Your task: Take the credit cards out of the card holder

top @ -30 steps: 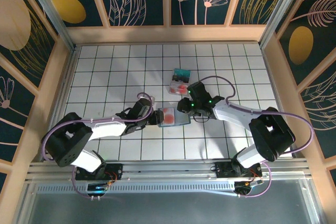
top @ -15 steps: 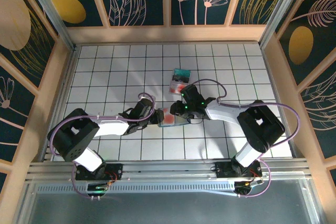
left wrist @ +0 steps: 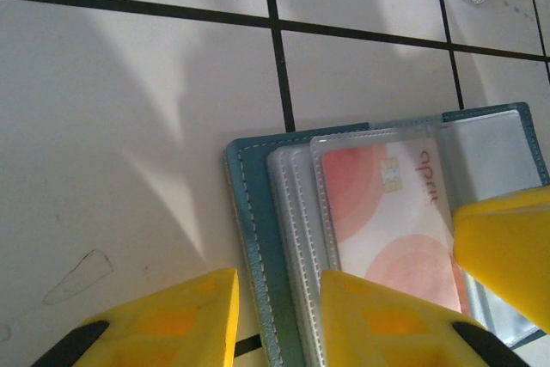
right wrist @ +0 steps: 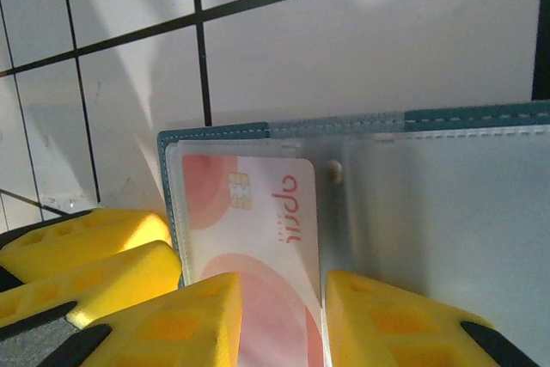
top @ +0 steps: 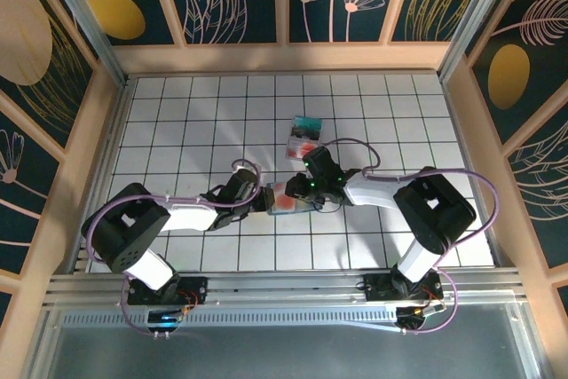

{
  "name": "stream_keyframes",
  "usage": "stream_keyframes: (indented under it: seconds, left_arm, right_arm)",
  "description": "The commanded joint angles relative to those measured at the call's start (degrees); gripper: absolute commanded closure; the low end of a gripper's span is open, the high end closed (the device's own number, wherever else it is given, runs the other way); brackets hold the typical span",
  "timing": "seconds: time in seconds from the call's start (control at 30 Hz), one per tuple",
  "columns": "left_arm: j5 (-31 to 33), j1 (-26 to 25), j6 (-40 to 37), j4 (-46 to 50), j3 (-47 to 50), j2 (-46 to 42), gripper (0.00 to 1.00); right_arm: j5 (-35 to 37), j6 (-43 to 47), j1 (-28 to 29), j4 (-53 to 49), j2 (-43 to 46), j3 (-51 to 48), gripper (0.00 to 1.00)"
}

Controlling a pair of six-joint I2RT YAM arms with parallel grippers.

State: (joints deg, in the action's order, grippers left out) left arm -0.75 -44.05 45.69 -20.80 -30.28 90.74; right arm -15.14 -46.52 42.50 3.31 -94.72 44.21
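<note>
Overhead, the open card holder (top: 293,207) lies on the counter (top: 177,122) with the left gripper (top: 264,198) at its left edge and the right gripper (top: 293,191) over its middle. Two credit cards (top: 304,138) already lie farther back, well clear.

From the left wrist, the left gripper's (left wrist: 279,307) jaws stand partly apart astride the holder's stitched edge, clamping nothing I can see. A pink card (left wrist: 387,221) sits in a clear sleeve (left wrist: 296,212).

From the right wrist, the right gripper (right wrist: 279,311) is likewise part-open astride that card's edge, nothing pinched. Extraction seems underway: next, pin the holder, nip the card, slide it out. The sleeve lip and crowded fingers may hinder.
</note>
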Motion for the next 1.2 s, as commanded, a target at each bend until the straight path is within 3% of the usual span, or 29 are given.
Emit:
stream_keyframes:
  seconds: [0.0,0.77,1.17]
  left_arm:
    - [0.84,-0.22,0.72,-1.55,0.38,1.3,0.71]
    - [-1.34,-0.24,0.32,-2.5,-0.33,4.01,0.77]
    - [-2.09,-0.21,0.41,-1.9,-1.0,4.4,0.77]
  right_arm:
    - [-0.16,-0.86,0.48,1.9,-0.37,-0.61,0.68]
    - [-6.29,-4.43,-0.05,12.62,2.45,-4.13,0.84]
    - [-10.24,-5.08,-0.52,16.58,-0.42,-3.77,0.77]
